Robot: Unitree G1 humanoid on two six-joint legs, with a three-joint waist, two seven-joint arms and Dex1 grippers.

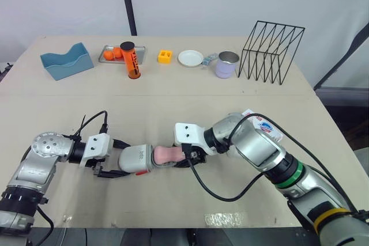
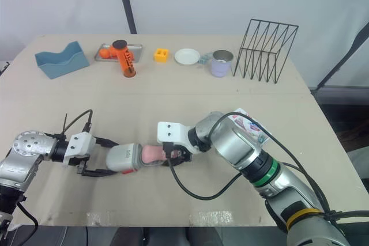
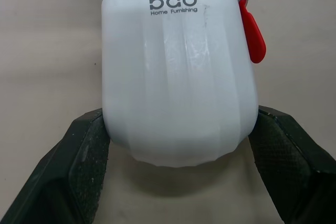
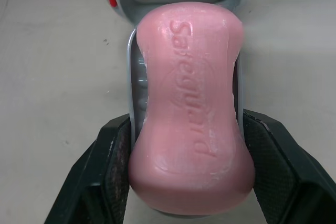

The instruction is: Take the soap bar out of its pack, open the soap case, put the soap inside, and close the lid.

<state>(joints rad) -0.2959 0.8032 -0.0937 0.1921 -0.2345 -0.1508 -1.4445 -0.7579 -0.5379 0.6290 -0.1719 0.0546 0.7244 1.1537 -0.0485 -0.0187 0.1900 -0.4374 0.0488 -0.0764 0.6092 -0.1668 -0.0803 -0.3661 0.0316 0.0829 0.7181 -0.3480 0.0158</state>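
The soap bar is out of its pack, which lies on the table just right of the right arm. The bar rests on a grey tray drawn out of the white soap case, near the front middle of the table. The case shell is clamped between the fingers of the left gripper, one on each side. The right gripper is pinched across the wide end of the bar and the tray beneath it.

The step in hand is judged to be placing the soap inside, with closing not yet done. A straight push leftwards into the shell mouth seems called for, while the shell is braced by the left gripper. The bar must be kept flat so that it is not caught on the shell rim, and the right fingers must be let go before they meet that rim.

The near table edge is close to both arms, so little room is left there. Open tabletop lies beyond; the mug and wire rack are side by side at the far side.
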